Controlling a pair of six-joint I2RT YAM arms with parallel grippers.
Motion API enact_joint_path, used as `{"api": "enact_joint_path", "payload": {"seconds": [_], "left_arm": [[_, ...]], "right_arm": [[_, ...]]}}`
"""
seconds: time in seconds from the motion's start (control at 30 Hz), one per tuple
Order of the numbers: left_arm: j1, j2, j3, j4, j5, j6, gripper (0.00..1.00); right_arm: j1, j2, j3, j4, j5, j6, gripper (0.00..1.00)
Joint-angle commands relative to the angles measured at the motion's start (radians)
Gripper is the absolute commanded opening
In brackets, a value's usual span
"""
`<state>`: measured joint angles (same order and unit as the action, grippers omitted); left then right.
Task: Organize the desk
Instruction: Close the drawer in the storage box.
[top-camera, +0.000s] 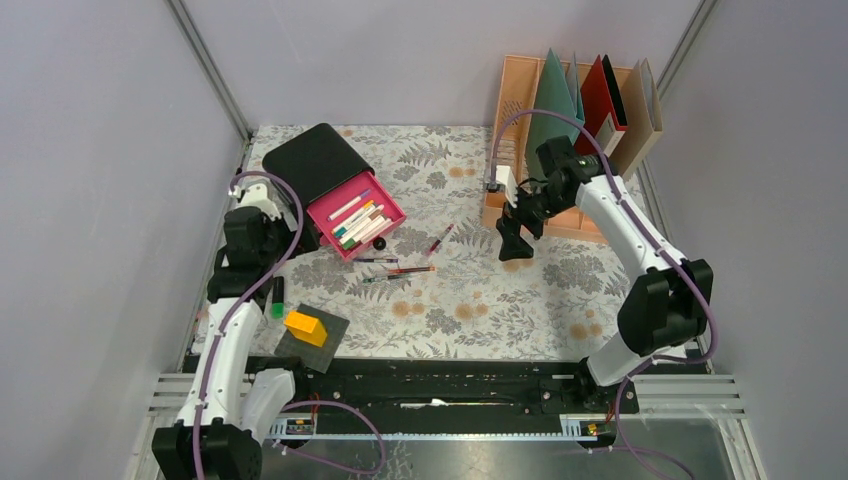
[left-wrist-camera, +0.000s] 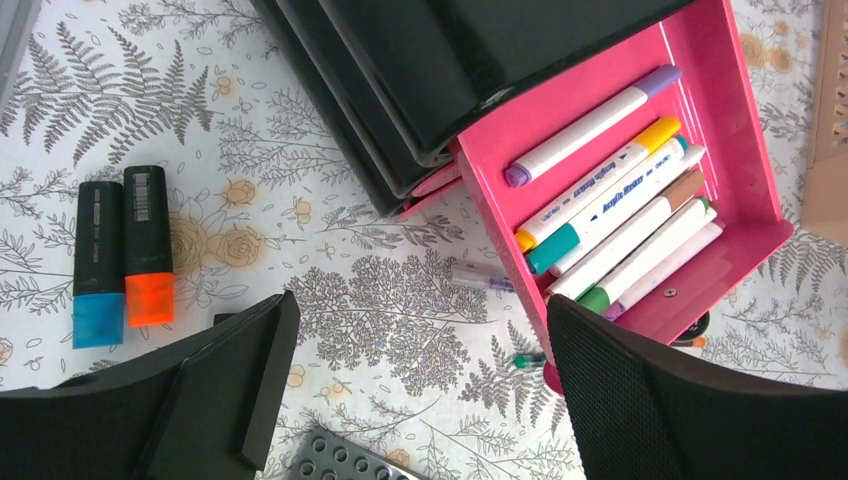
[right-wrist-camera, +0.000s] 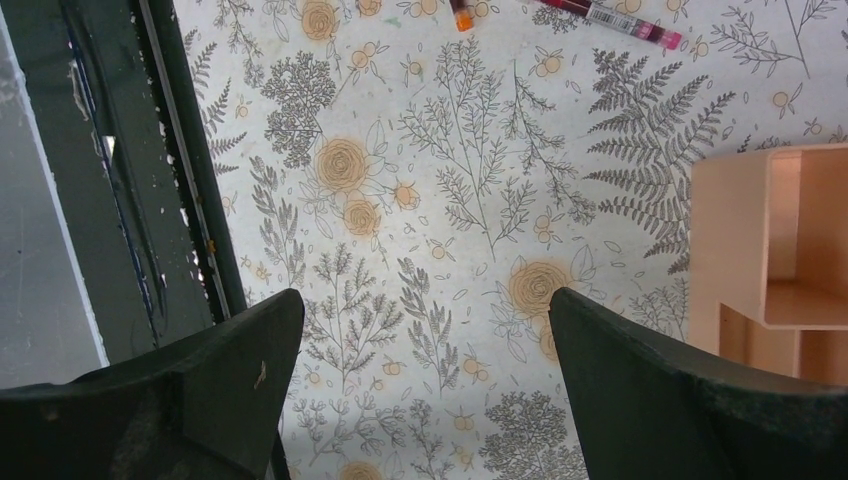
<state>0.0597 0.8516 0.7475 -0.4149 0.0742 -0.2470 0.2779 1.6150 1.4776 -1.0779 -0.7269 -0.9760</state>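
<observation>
Over the flowered desk (top-camera: 480, 300), our left pincer (left-wrist-camera: 420, 400) at nine o'clock and right pincer (right-wrist-camera: 425, 390) at three o'clock gape wide, empty; the pink drawer (left-wrist-camera: 735, 110) sits open, likely to receive the loose pens (top-camera: 400, 270).

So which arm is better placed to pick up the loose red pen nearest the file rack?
Probably the right. The right gripper, open, hangs just beside the red pen with only bare desk between. The left gripper sits beyond the pink drawer, which stands in its way.
</observation>
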Motion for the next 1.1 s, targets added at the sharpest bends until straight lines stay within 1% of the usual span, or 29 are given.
{"api": "enact_joint_path", "payload": {"seconds": [0.0, 0.07, 0.2, 0.33, 0.47, 0.57, 0.7, 0.83, 0.9, 1.07], "left_arm": [[0.001, -0.016, -0.003, 0.017, 0.045, 0.008, 0.98], [0.003, -0.021, -0.002, 0.007, 0.091, -0.012, 0.98], [0.003, -0.058, -0.01, 0.03, 0.233, -0.089, 0.99], [0.002, -0.088, 0.009, 0.058, 0.308, -0.134, 0.98], [0.002, -0.08, 0.018, 0.135, 0.37, -0.191, 0.98], [0.003, -0.049, 0.026, 0.186, 0.404, -0.229, 0.98], [0.003, -0.008, 0.023, 0.22, 0.458, -0.259, 0.96], [0.004, -0.02, -0.035, 0.255, 0.475, -0.301, 0.96], [0.003, -0.036, -0.052, 0.265, 0.461, -0.313, 0.96], [0.003, -0.036, -0.034, 0.259, 0.426, -0.311, 0.96]], "right_arm": [[-0.002, -0.086, -0.054, 0.075, -0.053, 0.07, 1.0], [-0.003, -0.105, -0.089, 0.092, -0.073, 0.074, 1.0], [-0.003, -0.131, -0.145, 0.091, -0.111, 0.053, 1.0], [-0.002, -0.119, -0.163, 0.07, -0.179, 0.029, 1.0], [-0.002, -0.129, -0.194, 0.087, -0.246, 0.007, 1.0], [-0.002, -0.137, -0.202, 0.089, -0.249, -0.01, 1.0], [-0.002, -0.124, -0.2, 0.09, -0.204, -0.051, 1.0], [-0.002, -0.09, -0.212, 0.123, -0.208, -0.065, 1.0], [-0.002, -0.075, -0.219, 0.14, -0.223, -0.065, 1.0], [-0.002, -0.064, -0.231, 0.162, -0.241, -0.072, 1.0]]}}
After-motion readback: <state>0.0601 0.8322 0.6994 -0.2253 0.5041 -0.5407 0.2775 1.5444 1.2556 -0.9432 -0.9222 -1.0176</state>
